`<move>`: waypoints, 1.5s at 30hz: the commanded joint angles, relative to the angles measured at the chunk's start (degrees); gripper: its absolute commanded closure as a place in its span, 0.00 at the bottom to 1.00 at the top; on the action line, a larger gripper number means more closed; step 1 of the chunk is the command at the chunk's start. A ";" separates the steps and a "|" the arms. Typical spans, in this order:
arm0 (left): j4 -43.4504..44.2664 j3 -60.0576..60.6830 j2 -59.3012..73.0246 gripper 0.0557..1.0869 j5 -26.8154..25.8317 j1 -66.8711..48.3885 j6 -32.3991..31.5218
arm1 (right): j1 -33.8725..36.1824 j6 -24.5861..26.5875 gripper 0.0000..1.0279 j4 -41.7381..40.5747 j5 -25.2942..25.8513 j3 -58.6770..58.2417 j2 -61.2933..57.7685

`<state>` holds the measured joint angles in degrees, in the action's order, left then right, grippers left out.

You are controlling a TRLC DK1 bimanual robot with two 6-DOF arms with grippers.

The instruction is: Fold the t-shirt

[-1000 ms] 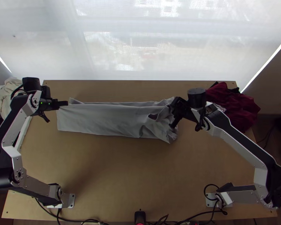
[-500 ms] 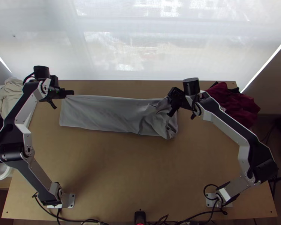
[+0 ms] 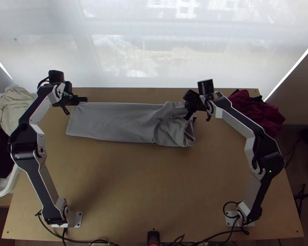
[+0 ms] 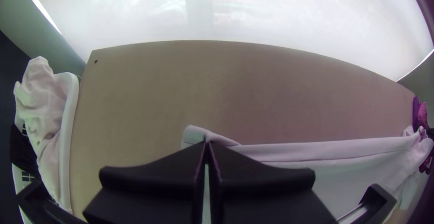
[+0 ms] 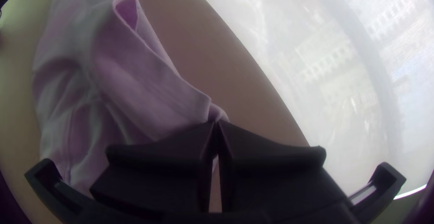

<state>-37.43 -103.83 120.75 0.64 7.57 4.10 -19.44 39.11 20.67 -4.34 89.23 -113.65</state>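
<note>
Right wrist view shows a gaping fold; left tool and right tool pinch the t-shirt.

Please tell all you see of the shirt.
The shirt is grey, soft-looking cloth. It makes a long folded strip across the table. In the top view its left part is smoother, its right end bunched and wrinkled. The left pincer is shut on the far left corner, the right pincer on the far edge at the bunched end.

Wooden table under grey t-shirt, dark-red cloth
</note>
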 commanded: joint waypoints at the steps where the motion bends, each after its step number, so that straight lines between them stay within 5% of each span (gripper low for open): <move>1: -0.10 -2.60 4.23 0.97 0.67 -0.81 -0.41 | 2.30 0.44 0.97 0.43 0.03 3.67 -6.68; 5: -0.19 -3.13 5.11 0.97 0.85 -1.77 -1.29 | 2.65 -0.88 0.97 0.43 -0.06 4.55 -8.00; 6: -0.28 -3.13 5.20 0.96 0.85 -1.95 -1.55 | 2.65 -1.32 0.90 0.43 0.03 4.46 -8.00; 7: -0.71 -3.13 5.29 0.86 0.85 -2.12 -1.64 | 2.74 -1.94 0.74 0.43 -0.06 4.28 -8.00; 10: -3.00 -3.13 5.37 0.29 0.94 -2.21 -1.99 | 3.01 -4.66 0.31 0.43 0.03 3.93 -6.94; 12: -5.37 -3.13 4.67 0.14 1.11 -2.21 -1.99 | 3.27 -6.24 0.05 0.43 0.03 4.11 -6.24; 20: -10.91 0.21 -3.77 0.07 0.41 0.16 -2.60 | 2.39 -12.31 0.04 0.43 -0.06 3.58 4.05; 28: -7.04 11.28 -8.42 0.07 -0.56 1.04 -3.31 | -8.77 -15.47 0.04 0.52 -0.06 -1.96 12.57; 36: -5.20 11.72 -7.19 0.07 -0.56 0.25 -4.71 | -19.14 -15.12 0.05 0.16 -0.06 -8.81 12.66; 45: -4.58 11.19 -5.61 0.07 -0.56 -0.45 -5.77 | -21.25 -13.54 0.05 -1.15 0.12 -11.71 6.77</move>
<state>-42.52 -92.64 114.19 0.12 7.62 -0.93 -38.50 24.69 20.60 -4.45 79.85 -103.68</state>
